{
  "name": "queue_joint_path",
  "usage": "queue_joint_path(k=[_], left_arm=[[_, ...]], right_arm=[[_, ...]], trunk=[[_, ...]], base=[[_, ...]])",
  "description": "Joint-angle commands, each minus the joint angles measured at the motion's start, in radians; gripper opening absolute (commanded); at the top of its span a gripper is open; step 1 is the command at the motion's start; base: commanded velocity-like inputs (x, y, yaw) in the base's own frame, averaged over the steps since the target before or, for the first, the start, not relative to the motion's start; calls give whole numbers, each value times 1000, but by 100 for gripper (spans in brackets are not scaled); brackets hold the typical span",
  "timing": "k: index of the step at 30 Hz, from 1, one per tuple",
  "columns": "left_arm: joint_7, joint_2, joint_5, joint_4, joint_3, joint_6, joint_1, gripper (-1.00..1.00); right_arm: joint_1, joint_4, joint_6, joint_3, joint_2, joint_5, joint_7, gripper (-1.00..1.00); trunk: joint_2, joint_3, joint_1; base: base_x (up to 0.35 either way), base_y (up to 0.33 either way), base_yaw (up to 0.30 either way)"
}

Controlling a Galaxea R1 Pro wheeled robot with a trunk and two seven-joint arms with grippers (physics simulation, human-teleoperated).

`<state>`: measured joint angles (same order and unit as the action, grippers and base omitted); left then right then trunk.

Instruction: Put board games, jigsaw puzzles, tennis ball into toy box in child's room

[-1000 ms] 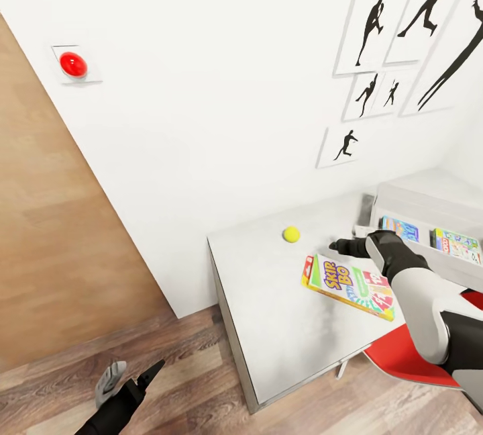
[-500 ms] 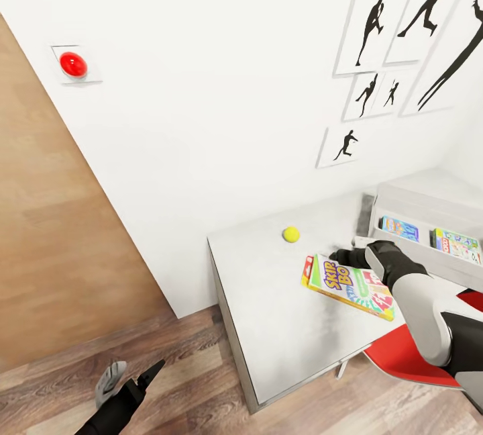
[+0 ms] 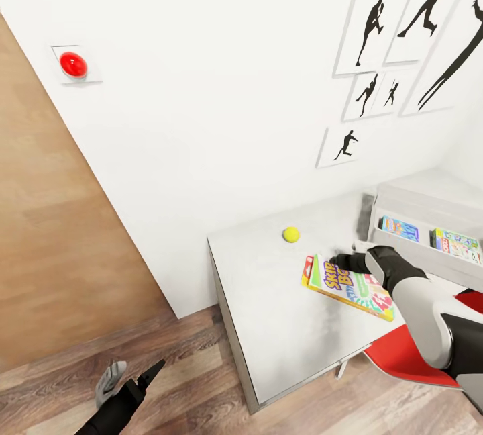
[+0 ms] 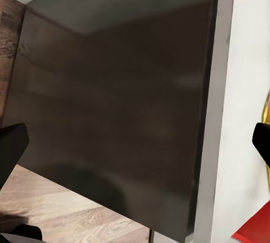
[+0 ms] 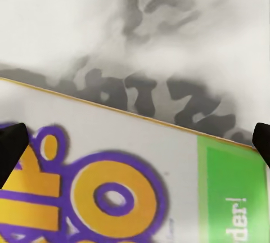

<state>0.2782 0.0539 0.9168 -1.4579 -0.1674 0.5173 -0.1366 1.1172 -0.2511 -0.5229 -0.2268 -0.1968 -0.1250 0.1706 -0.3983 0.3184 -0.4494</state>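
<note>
Lowered since a second ago, the right gripper (image 3: 341, 262) hangs spread over the Skip-Bo box (image 3: 349, 286); left gripper (image 3: 131, 376) spread high above the floor (image 3: 201, 354).

Right arm (image 3: 429, 314) covers part of Skip-Bo box (image 3: 349, 286); jaws' gap unclear.

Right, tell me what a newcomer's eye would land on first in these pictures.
Probably the Skip-Bo box, bright against the pale table, with the right claw poised over its far edge. Next the yellow tennis ball behind it near the wall, and the red button high up to the left.
</note>
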Motion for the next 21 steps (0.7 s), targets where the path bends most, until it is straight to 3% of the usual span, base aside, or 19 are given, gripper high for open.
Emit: queue_joint_path(k=[1, 21], left_arm=[[0, 0, 7, -1, -1, 8, 0, 100], [-1, 0, 7, -1, 0, 8, 0, 100]], right_arm=[[-4, -2, 2, -7, 0, -10, 8, 100], [-13, -9, 24, -13, -10, -5, 11, 100]], trunk=[[-2, 2, -1], [-2, 6, -1]], base=[[0, 0, 0], [0, 0, 0]])
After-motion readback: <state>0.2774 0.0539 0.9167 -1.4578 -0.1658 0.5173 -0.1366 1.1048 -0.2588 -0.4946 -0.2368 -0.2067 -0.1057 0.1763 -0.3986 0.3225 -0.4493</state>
